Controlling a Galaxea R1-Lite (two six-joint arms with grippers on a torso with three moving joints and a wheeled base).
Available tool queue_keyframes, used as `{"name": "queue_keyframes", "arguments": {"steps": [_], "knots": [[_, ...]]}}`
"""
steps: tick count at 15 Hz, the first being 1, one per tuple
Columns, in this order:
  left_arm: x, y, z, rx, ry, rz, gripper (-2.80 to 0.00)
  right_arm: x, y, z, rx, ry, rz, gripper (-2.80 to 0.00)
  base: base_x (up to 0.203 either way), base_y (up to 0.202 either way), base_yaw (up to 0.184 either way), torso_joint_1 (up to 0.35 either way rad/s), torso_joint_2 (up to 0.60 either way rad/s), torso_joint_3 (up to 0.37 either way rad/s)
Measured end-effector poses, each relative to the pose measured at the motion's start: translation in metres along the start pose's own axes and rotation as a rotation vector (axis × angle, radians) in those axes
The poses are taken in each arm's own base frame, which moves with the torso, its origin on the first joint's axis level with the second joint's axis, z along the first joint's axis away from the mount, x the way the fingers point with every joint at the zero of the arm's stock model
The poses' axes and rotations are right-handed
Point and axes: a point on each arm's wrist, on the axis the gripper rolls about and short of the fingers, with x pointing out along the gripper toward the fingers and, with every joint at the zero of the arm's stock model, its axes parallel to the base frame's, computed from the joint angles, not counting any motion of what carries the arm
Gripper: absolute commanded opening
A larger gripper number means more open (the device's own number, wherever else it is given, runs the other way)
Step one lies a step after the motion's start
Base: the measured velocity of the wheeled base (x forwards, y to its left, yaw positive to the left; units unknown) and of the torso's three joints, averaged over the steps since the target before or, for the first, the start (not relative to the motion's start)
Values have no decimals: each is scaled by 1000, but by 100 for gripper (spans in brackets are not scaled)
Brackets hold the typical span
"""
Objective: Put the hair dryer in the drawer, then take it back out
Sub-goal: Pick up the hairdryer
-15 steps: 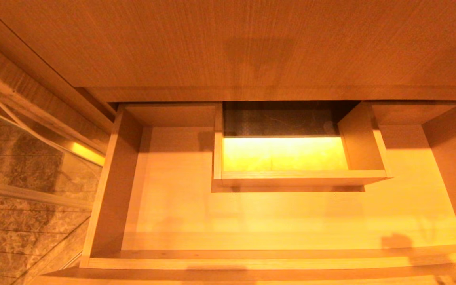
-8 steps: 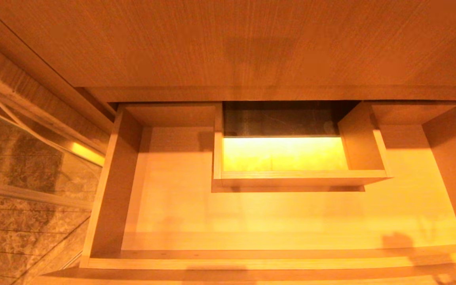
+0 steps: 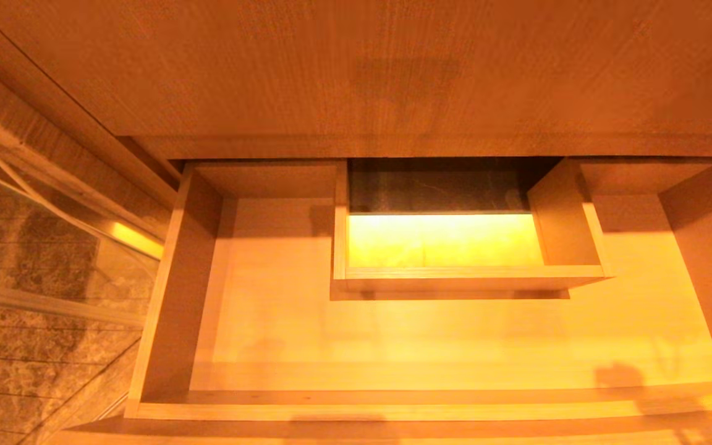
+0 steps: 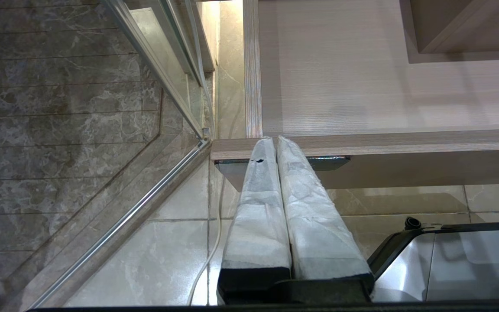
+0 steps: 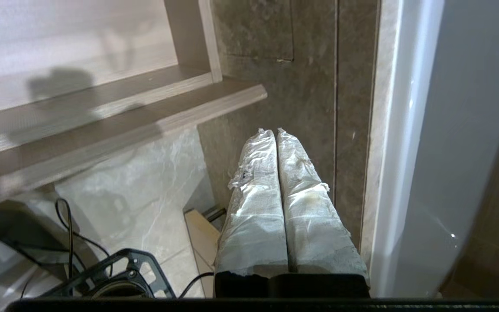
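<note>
The wide, shallow light wood-grain drawer (image 3: 455,334) stands pulled out and bare; no hair dryer is seen. Both end effectors, left (image 4: 275,139) and right (image 5: 274,131), are clenched empty. A rigid, smooth-shelled dryer is probably best grasped at the handle.

Below me, pale marble floor tiles (image 4: 180,242) meet a glass partition (image 3: 53,247), with a dark stone floor beyond it.

The pulled-out drawer (image 3: 269,334) offers a broad bare floor reachable from above, interrupted only by the boxed cut-out (image 3: 467,275) at its back centre.
</note>
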Motion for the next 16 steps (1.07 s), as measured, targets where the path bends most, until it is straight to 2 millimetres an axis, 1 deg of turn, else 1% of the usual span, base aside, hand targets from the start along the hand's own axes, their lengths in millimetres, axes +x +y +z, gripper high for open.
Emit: {"name": "queue_keyframes", "arguments": {"steps": [4, 10, 16], "knots": [[0, 0, 0, 1, 0, 0, -280, -2, -2, 4, 17, -45, -16, -280, 0, 0, 0, 0, 0, 0], [0, 0, 0, 1, 0, 0, -280, -6, 2, -11, -6, 72, -7, -280, 0, 0, 0, 0, 0, 0], [0, 0, 0, 0, 0, 0, -280, -6, 1, -10, -8, 60, -10, -280, 0, 0, 0, 0, 0, 0]]}}
